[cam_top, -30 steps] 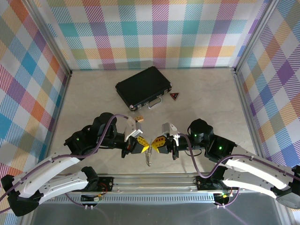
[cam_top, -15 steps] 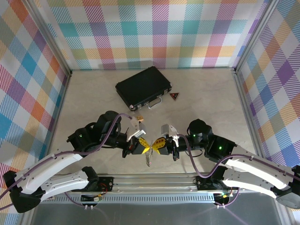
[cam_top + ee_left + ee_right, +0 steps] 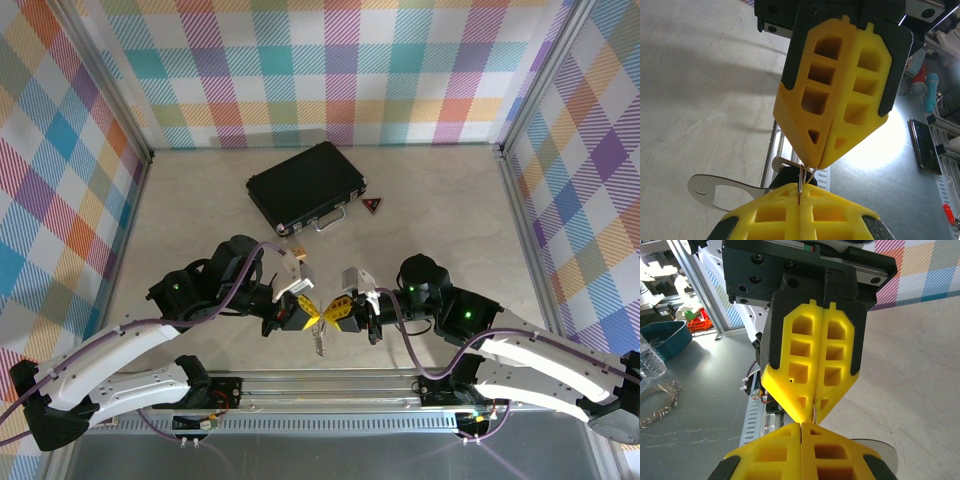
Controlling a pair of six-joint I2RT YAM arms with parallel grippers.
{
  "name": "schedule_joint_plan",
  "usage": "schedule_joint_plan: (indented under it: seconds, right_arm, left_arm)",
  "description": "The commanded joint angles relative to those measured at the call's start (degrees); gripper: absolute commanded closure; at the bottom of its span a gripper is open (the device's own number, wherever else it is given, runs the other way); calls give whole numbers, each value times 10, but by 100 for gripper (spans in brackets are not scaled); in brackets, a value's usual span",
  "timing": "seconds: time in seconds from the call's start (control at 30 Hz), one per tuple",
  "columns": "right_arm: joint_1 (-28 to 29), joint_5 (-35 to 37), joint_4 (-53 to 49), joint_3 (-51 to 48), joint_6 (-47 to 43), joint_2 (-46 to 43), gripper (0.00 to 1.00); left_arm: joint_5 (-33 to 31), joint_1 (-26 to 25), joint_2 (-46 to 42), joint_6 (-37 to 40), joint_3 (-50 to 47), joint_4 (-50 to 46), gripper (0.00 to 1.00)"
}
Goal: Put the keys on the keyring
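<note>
1. Jaws of the left gripper (image 3: 302, 312) are pressed flat together, yellow pad against yellow pad. In the left wrist view a thin sliver of metal wire (image 3: 799, 184) runs into their seam.
2. Just right of that tip hang the keys (image 3: 320, 342), a small silvery bunch dangling below the point where the two grippers meet, over the near edge of the table (image 3: 200, 220).
3. Seen from the left wrist, the bunch is a fine wire loop with a flat silver blade (image 3: 722, 191) sticking out sideways. The blade has a slot and a rounded cut-out.
4. Whether the wire caught at the tips is the keyring or the bunch's own loop is too fine to tell.
5. The right gripper (image 3: 338, 309) points at the left one, tip to tip and almost touching. Its jaws are also closed tight, with the wire loop at their point.
6. Farther back on the table lie a small tan block (image 3: 296, 253), a black case (image 3: 305, 187) and, to its right, a little dark triangle (image 3: 373, 205), all well apart from the grippers.
</note>
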Motion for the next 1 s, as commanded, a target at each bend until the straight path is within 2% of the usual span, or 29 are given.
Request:
schedule_joint_plan:
  seconds: [0.0, 0.4, 0.63, 0.73, 0.97]
  right_arm:
    - [7, -39, 13, 19, -15, -5, 100]
    - [7, -33, 9, 1, -29, -28, 100]
    - [7, -13, 11, -4, -29, -33, 100]
    - [7, -1, 12, -6, -29, -37, 95]
    - [7, 0, 21, -9, -29, -37, 86]
  left_arm:
    - [-8, -2, -4, -10, 13, 18, 100]
    - [-35, -2, -18, -55, -13, 84, 100]
    - [-57, -2, -57, -96, -67, 178, 100]
    - [-62, -2, -80, -107, -89, 220, 100]
    - [-68, -3, -106, -109, -109, 243, 100]
